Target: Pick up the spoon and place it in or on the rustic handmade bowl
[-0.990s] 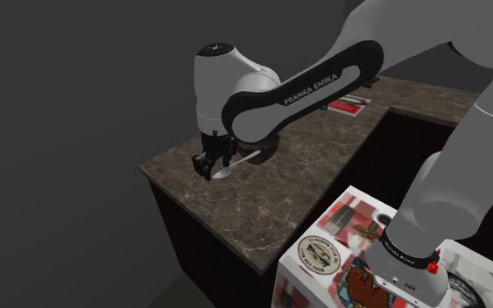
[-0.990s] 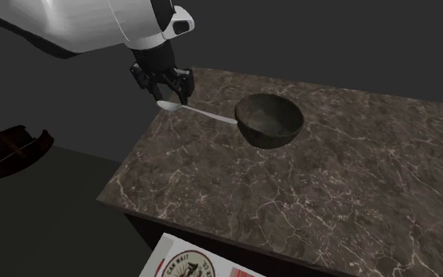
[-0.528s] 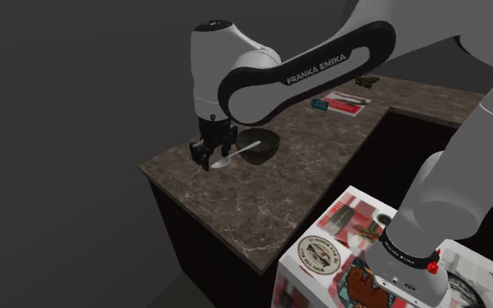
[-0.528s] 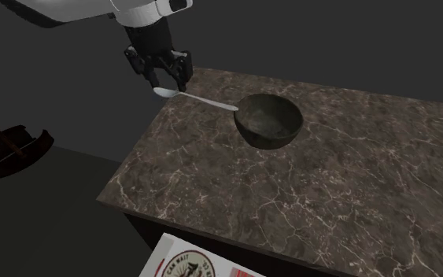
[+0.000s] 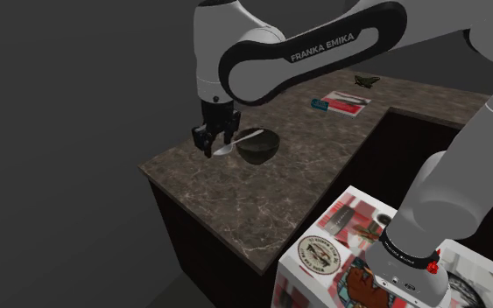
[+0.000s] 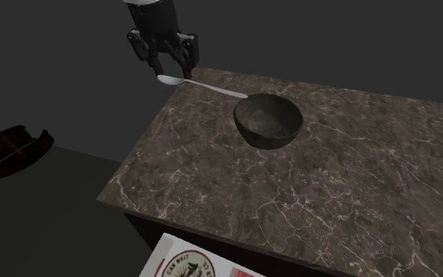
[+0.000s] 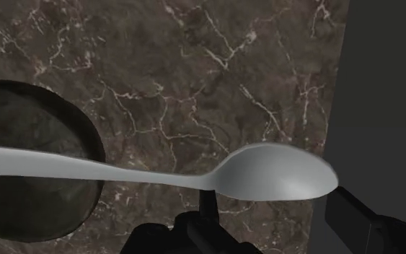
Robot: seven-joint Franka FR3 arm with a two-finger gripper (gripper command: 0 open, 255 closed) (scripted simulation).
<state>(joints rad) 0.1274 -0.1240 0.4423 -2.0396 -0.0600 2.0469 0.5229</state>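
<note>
Half done: holding the spoon (image 6: pixel 202 84) up in the air, not yet in the bowl (image 6: pixel 269 120).

Hangs clear above the edge of the tabletop (image 6: pixel 290 204), lying flat, with the thin handle reaching to the rim of the dark bowl. Stays up thanks to the end effector (image 6: pixel 168 71), pinched tight on the spoon near its round end. Looks done: the grab and the lift. Left to do: slide across over the bowl, come down, let go. Takes only a short trip, with the bowl so near. Shows nothing inside the bowl right now.
</note>
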